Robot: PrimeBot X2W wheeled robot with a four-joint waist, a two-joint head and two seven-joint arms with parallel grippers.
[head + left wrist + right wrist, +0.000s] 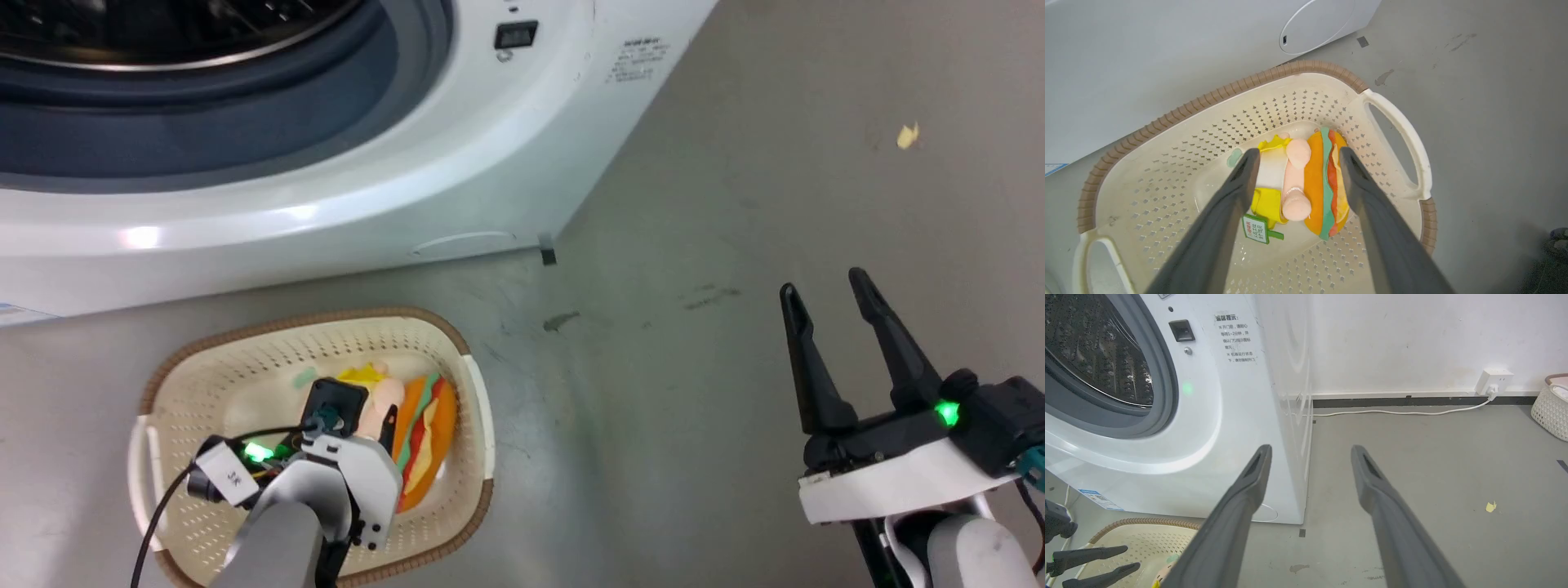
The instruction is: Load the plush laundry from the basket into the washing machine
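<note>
1. Left wrist view: my left gripper (1298, 152) points down into the basket (1167, 163) with its fingers spread wide. They straddle both toys and clamp nothing. The pink-peach doll (1294, 179) and the burger plush (1316, 183) lie side by side, touching, on the basket's bottom. The doll's green tag (1255, 228) pokes out on the near side. I cannot tell whether the tips touch the toys yet.

2. Head view: the basket sits on the floor (694, 204) at the left, just in front of the washing machine (326, 204). My left arm (277, 523) reaches down into it. My right gripper (823, 283) hangs over bare floor at the right, well apart from the basket. Its fingers are apart and hold nothing.

3. Right wrist view: the washer's mouth stands open at the left, with the grey gasket (1167, 396) around the steel drum (1094, 347). I see no plush in the part of the drum that shows. A second pale basket (1551, 412) sits far right by the wall.

4. My read: nothing is loaded so far and both toys are left to move. The first pick is only being lined up. What remains is closing on a toy, lifting it clear of the rim and carrying it up to the drum, then the same for the other toy.
</note>
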